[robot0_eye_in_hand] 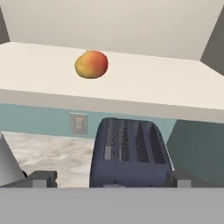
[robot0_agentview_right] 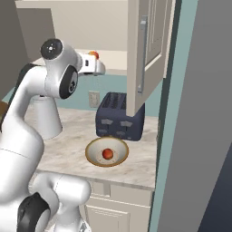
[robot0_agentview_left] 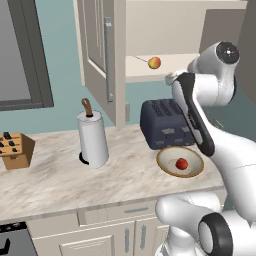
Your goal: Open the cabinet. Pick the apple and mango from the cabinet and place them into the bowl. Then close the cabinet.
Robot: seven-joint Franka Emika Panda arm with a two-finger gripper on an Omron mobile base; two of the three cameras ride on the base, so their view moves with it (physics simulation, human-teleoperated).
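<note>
I see one mango [robot0_eye_in_hand: 91,64] lying on the shelf of the cabinet [robot0_agentview_left: 102,55], its long axis running across the hand view. Both cabinet doors stand swung outward, their bar handles upright. One apple [robot0_agentview_left: 182,163] sits inside the bowl [robot0_agentview_left: 166,167], the single bowl on the bench [robot0_agentview_left: 60,175], just in front of the toaster [robot0_eye_in_hand: 129,153] (one unit, slots upward). My tool [robot0_eye_in_hand: 111,179] is spread wide, gripping nothing, level with the shelf edge and short of the mango.
</note>
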